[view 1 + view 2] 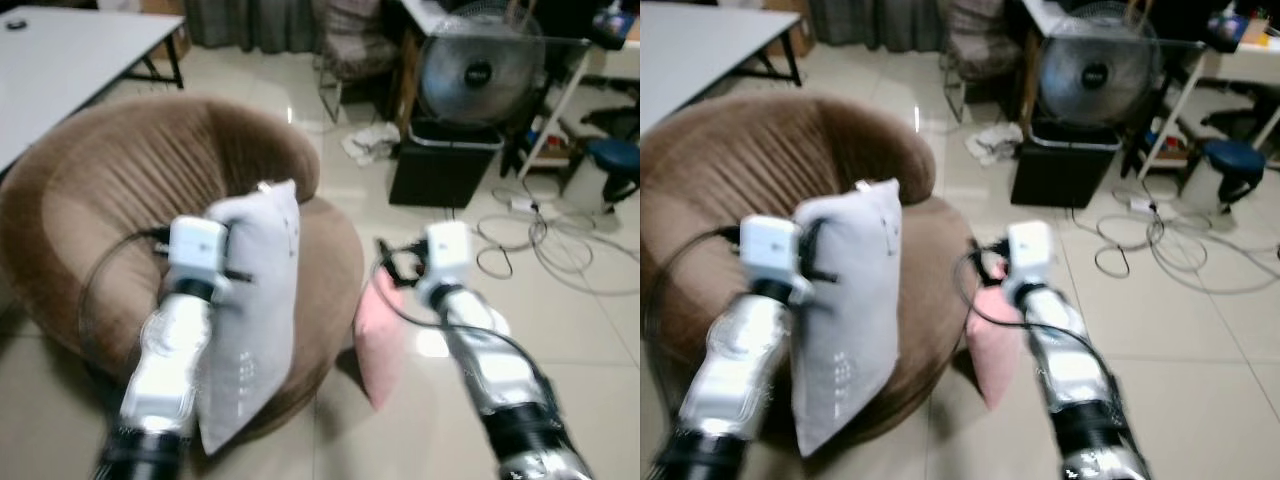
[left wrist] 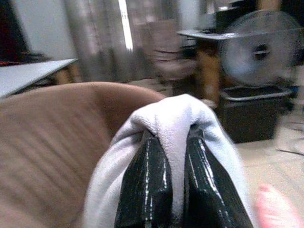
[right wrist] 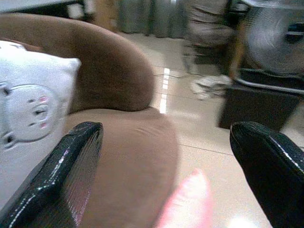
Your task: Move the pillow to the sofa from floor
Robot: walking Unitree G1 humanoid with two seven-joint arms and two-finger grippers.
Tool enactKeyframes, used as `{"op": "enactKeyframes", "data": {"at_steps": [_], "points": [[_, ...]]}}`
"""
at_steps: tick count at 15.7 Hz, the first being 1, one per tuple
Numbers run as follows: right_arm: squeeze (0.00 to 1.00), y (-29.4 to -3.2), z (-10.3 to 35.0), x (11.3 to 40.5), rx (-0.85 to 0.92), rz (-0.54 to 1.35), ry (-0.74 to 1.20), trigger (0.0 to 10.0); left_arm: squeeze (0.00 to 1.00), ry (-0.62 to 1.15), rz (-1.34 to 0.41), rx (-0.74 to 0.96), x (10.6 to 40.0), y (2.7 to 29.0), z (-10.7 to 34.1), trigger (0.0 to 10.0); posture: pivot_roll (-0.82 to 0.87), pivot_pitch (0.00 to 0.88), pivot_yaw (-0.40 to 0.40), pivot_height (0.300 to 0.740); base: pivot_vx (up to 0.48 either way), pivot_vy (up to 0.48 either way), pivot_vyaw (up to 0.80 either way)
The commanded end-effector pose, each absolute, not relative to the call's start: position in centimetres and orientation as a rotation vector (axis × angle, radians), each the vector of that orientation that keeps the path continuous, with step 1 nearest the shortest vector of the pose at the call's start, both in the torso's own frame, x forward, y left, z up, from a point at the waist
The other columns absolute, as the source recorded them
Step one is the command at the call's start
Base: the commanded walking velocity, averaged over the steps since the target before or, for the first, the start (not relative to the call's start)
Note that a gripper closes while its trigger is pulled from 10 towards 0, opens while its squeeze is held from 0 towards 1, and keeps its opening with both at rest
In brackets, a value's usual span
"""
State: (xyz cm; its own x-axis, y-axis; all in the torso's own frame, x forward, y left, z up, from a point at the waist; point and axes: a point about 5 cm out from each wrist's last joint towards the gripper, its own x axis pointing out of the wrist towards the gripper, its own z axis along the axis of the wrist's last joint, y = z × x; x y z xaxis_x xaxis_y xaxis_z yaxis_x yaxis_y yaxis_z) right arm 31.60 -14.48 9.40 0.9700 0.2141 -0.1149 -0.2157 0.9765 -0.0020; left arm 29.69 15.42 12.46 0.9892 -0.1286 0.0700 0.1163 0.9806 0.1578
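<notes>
— While pinched at its top edge, where hangs the white pillow (image 1: 250,300)?
— Hangs upright over the seat of the round brown sofa (image 1: 110,180), lower corner drooping past the seat's front rim; off the floor (image 1: 420,430) altogether. Bears a small printed bear face, plain in the right wrist view.

— And the left gripper (image 2: 175,190)?
— Jaws clenched on a fold of that white pillow, fabric bulging out above the black fingers (image 2: 142,185). Sits beside the pillow's upper part, above the seat.

— The right gripper (image 3: 166,166)?
— Jaws spread wide, grasping nothing. Held just off the sofa's right side, above a pink pillow (image 1: 378,325).

— Where lies that pink one?
— Stands on the tiled floor, leaning against the sofa's right flank.

— Anything else about?
— Beyond the sofa: a large round fan (image 1: 478,72) atop a black box (image 1: 445,160), loose cables (image 1: 545,240) coiled on the tiles to the right, a crumpled cloth (image 1: 370,140) near the box, a white table (image 1: 60,60) at the far left, grey curtains (image 1: 250,22) behind.
</notes>
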Motion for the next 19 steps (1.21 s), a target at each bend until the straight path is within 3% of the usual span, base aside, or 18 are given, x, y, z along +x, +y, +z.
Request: {"op": "enactKeyframes", "data": {"at_steps": [1, 12, 19], "points": [[0.00, -13.9, 10.1, 31.9, 0.000, 0.231, 0.091, 10.0, 0.00, -0.148, -0.109, 0.172, 30.0, 16.0, 14.0, 10.0, 0.07, 0.000, -0.031, 0.740, 0.304, 0.000, 0.00], [0.00, -14.0, 10.2, 32.0, -0.002, 0.225, 0.086, 10.0, 0.00, -0.152, -0.109, 0.153, 30.4, 15.9, 13.9, 10.0, 0.06, 0.000, -0.028, 0.740, 0.309, 0.000, 0.00], [0.00, -13.1, 11.3, 31.8, -0.075, 0.360, 0.061, 10.0, 0.00, -0.090, -0.238, 0.243, 33.6, 14.7, 12.2, 10.0, 0.05, 0.000, -0.066, 0.740, 0.000, 0.000, 0.00]]}}
